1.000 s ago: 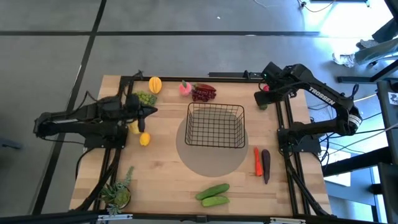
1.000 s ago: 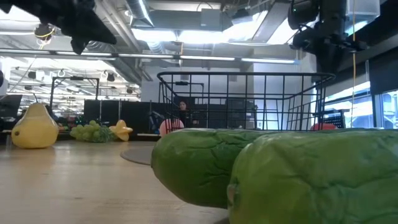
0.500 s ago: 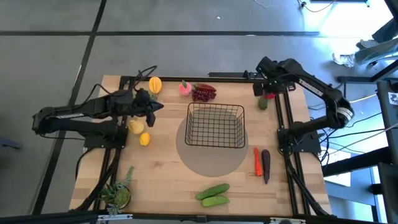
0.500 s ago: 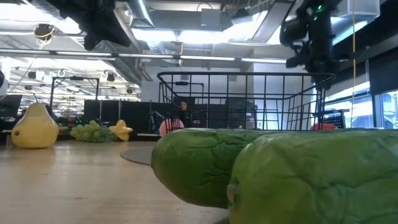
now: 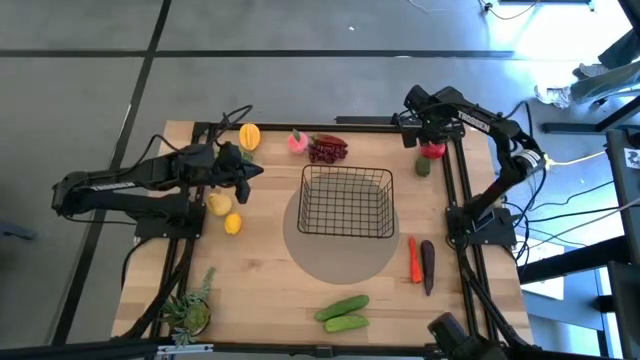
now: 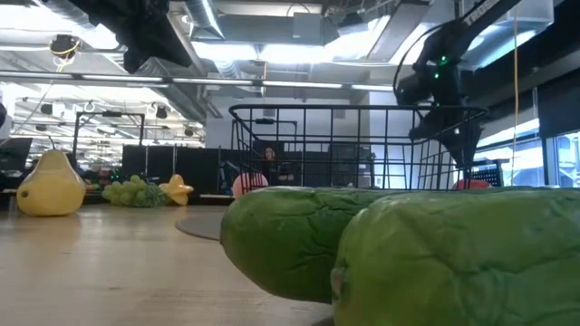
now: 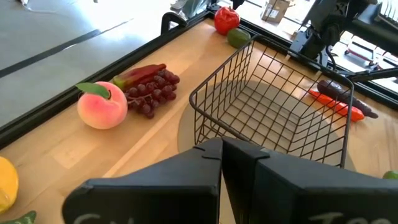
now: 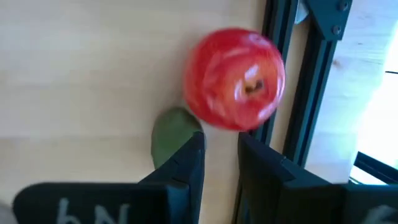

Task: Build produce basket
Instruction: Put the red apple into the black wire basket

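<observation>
Over the far right corner of the wooden table [image 5: 270,285], the right gripper [image 8: 221,152] is hanging above the red toy apple [image 5: 432,150], its fingers standing slightly apart with nothing between them. That apple is sitting against the black frame rail, touching a small dull-green fruit [image 5: 423,167] just beside it. Mid-table, the black wire-mesh rectangular basket [image 5: 347,202] is resting open-topped on a round grey mat [image 5: 340,262]; no produce is lying inside it. Left of the basket, the left gripper [image 5: 243,175] is hovering with fingers pressed together, holding nothing. Behind the basket, a pink peach [image 7: 102,106] and purple grapes [image 7: 152,91] are lying side by side. An orange carrot [image 5: 413,259] and dark eggplant [image 5: 428,265] are lying to the basket's right, two green cucumbers [image 5: 342,311] at the near edge.
</observation>
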{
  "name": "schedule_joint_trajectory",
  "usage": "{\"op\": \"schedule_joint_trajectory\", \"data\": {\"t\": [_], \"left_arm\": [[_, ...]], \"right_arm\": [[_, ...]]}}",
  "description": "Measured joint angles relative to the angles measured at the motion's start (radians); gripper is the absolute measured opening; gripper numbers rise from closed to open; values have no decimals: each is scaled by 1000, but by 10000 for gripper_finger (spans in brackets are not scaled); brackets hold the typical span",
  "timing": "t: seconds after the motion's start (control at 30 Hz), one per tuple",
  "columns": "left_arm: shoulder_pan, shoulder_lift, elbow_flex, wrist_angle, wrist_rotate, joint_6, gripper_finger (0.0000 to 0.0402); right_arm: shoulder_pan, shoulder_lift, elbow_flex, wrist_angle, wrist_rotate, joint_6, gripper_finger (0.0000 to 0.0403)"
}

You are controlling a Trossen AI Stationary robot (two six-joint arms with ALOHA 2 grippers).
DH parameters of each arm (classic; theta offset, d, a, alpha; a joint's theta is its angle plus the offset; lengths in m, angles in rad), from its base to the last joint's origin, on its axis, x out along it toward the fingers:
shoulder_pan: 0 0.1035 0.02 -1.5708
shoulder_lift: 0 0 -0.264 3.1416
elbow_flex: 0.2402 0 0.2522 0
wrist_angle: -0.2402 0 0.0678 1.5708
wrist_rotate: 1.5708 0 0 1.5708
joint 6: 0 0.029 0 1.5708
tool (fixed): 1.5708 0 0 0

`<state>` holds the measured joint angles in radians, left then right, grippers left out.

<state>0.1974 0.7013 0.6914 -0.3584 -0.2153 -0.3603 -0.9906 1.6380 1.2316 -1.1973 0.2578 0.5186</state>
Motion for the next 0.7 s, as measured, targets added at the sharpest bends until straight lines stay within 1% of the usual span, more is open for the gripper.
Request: {"op": "schedule_joint_trajectory", "data": {"t": [0.07, 0.2, 0.43, 0.7], "left_arm": [[0, 0, 0, 0, 0, -1, 0], [0, 0, 0, 1, 0, -2, 0], [0, 0, 0, 1, 0, -3, 0], [0, 0, 0, 0, 0, -3, 0]], "right_arm": [[-3, 22, 0, 14, 13, 1, 90], [-2, 53, 0, 25, 87, 30, 90], [-3, 77, 0, 51, 165, 56, 90], [-2, 77, 0, 70, 168, 80, 90]]}}
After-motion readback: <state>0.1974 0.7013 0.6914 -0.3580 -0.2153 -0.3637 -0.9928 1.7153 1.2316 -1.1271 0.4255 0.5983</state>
